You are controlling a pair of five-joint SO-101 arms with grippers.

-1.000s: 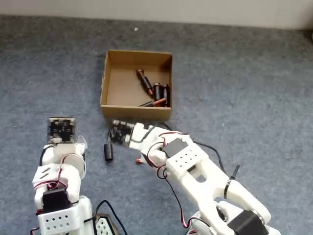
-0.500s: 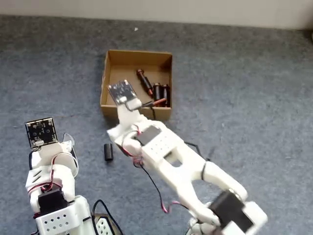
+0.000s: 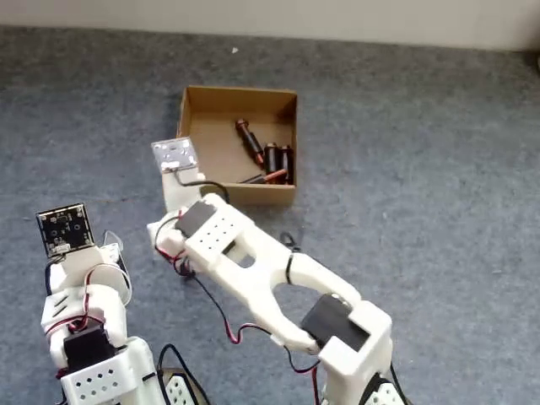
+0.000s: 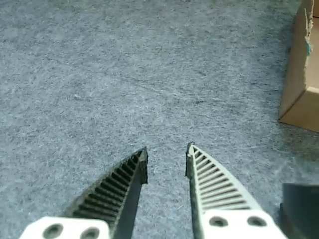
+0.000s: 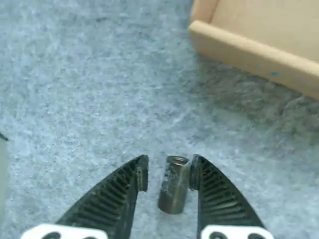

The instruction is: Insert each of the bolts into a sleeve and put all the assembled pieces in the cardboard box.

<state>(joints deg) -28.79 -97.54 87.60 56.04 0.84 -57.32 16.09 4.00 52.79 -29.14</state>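
The right gripper (image 5: 168, 162) swings to the front left corner of the cardboard box (image 3: 270, 195) and now straddles the sleeve (image 5: 173, 191). The left arm (image 3: 80, 291) edges away from the box.

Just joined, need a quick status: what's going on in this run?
The right pincer is open, with a dark sleeve on the carpet between its fingers, just outside the cardboard box. The left pincer is open over bare carpet, holding nothing. Several pieces already lie in the box.
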